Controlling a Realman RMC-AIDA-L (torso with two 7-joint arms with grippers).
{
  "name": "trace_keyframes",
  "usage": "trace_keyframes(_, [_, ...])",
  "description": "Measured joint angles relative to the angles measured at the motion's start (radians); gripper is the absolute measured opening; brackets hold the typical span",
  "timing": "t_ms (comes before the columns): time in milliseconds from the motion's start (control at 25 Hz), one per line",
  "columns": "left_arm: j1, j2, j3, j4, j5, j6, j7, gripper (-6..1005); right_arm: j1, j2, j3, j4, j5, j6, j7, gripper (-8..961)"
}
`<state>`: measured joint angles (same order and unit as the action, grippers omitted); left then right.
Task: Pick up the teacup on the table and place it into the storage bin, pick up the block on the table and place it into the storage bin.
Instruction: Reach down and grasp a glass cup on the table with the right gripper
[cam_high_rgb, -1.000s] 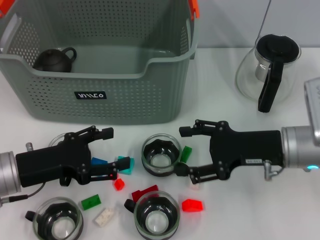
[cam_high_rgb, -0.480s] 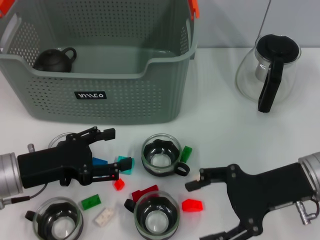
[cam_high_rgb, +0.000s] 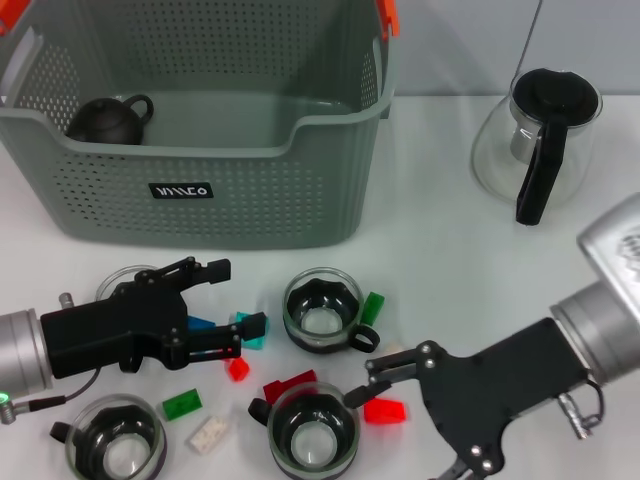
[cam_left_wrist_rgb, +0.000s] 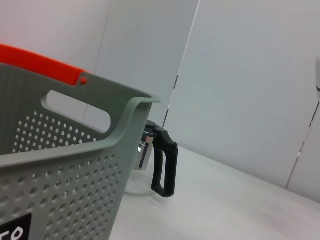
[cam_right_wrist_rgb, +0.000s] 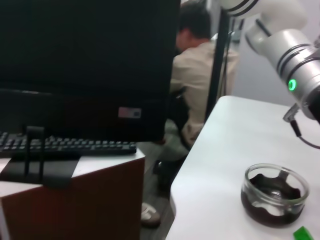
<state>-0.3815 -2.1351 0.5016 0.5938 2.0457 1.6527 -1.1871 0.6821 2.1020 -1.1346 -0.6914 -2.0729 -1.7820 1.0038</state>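
Observation:
Several glass teacups stand on the white table: one in the middle (cam_high_rgb: 322, 310), one in front of it (cam_high_rgb: 313, 428), one at the front left (cam_high_rgb: 115, 450). Small blocks lie around them: green (cam_high_rgb: 372, 307), red (cam_high_rgb: 385, 410), dark red (cam_high_rgb: 290, 385), teal (cam_high_rgb: 250, 330), blue (cam_high_rgb: 198, 323). My left gripper (cam_high_rgb: 235, 298) lies open near the table, its lower finger over the blue and teal blocks. Over the red block hangs my right gripper (cam_high_rgb: 400, 425), open and holding nothing, its lower finger cut off by the picture's edge. The grey-green storage bin (cam_high_rgb: 200, 190) stands behind.
A dark teapot (cam_high_rgb: 108, 120) sits inside the bin. A glass pitcher (cam_high_rgb: 540, 140) with a black handle stands at the back right. More blocks lie at the front left: green (cam_high_rgb: 181, 403), white (cam_high_rgb: 209, 433), small red (cam_high_rgb: 238, 368). The right wrist view shows a teacup (cam_right_wrist_rgb: 274, 194) near the table's edge.
My right gripper has left the middle teacup's side, swung toward the front right and turned, then come in over the red block. The left gripper has barely moved.

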Motion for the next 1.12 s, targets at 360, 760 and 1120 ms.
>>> trace_keyframes(360, [0.002, 0.000, 0.000, -0.002, -0.003, -0.001, 0.003, 922, 0.077, 0.006, -0.168, -0.020, 0.005, 0.080, 0.127, 946])
trace_keyframes(760, [0.004, -0.002, 0.000, -0.003, -0.007, -0.001, 0.002, 920, 0.075, 0.008, -0.418, -0.213, 0.005, 0.159, 0.309, 946])
trace_keyframes(1120, [0.009, -0.003, 0.000, -0.017, -0.007, -0.001, 0.007, 918, 0.064, 0.006, -0.612, -0.340, -0.001, 0.265, 0.416, 946])
